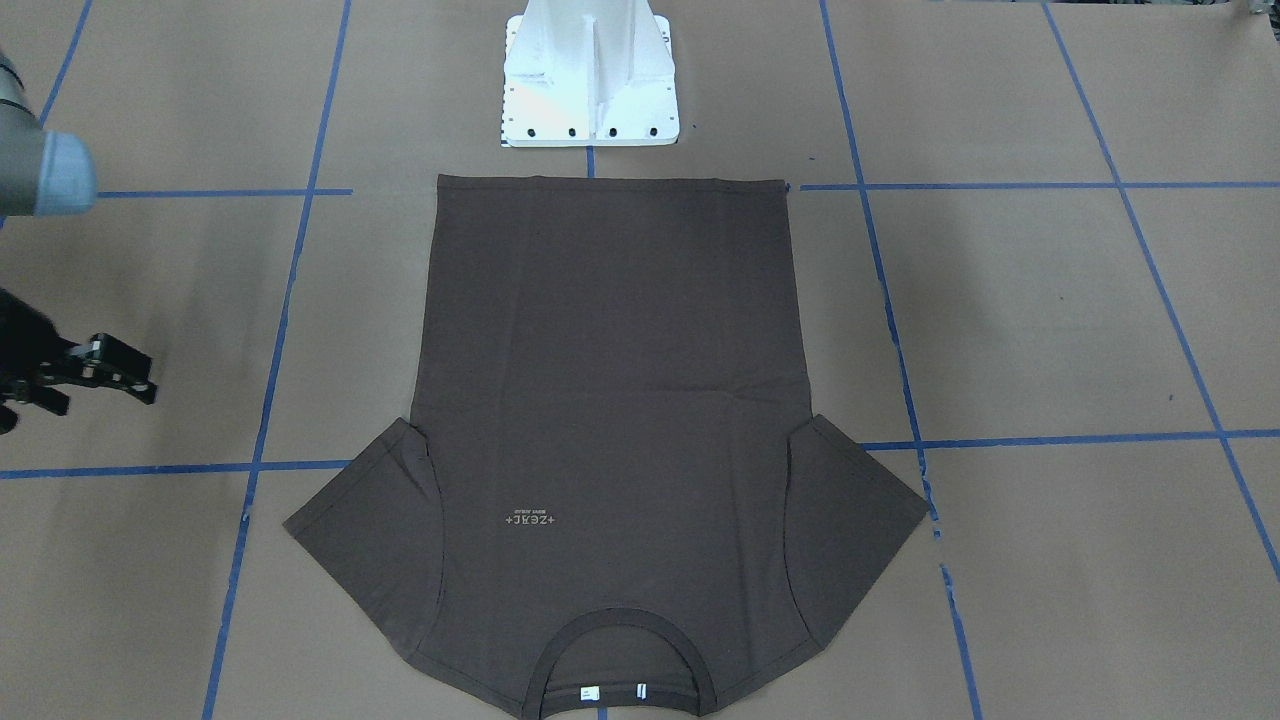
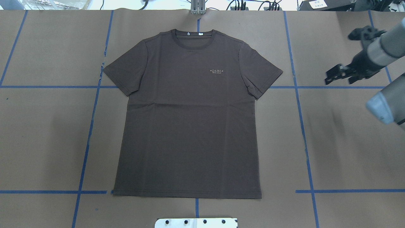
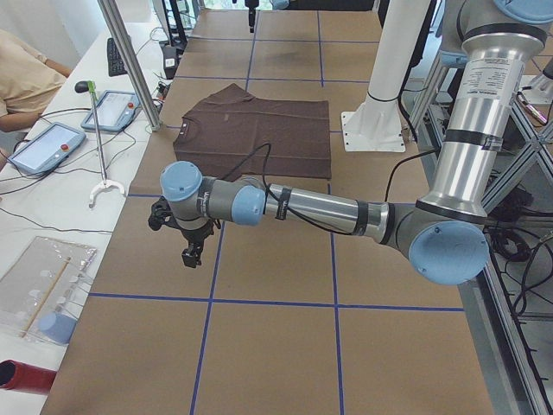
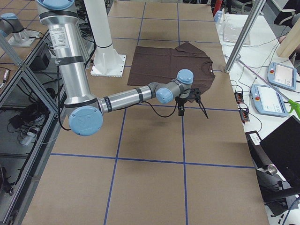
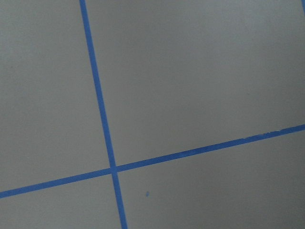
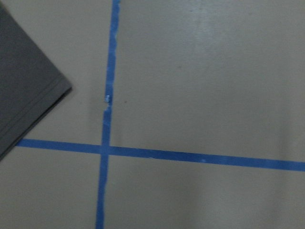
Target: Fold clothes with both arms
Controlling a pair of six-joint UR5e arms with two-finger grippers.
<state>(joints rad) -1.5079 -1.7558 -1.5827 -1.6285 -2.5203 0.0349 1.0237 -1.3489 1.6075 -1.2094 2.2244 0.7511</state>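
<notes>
The dark brown T-shirt (image 1: 610, 400) (image 2: 190, 126) lies spread flat and face up on the brown table, collar pointing away from the robot's base, both sleeves out. My right gripper (image 2: 338, 80) (image 1: 105, 395) hovers open above the table, well off to the side of the shirt's sleeve, holding nothing. The right side view shows its fingers (image 4: 181, 111) spread apart. The right wrist view shows only a sleeve corner (image 6: 24, 86) and tape lines. My left gripper (image 3: 188, 255) appears only in the left side view, above bare table far from the shirt (image 3: 259, 125); I cannot tell whether it is open or closed.
The white pedestal base (image 1: 590, 90) (image 2: 196, 222) stands just beyond the shirt's hem. Blue tape lines (image 2: 300, 95) grid the tabletop. A side bench holds tablets (image 3: 47, 143), and a metal pole (image 3: 130, 60) stands nearby. A person's arm (image 3: 26, 78) rests there.
</notes>
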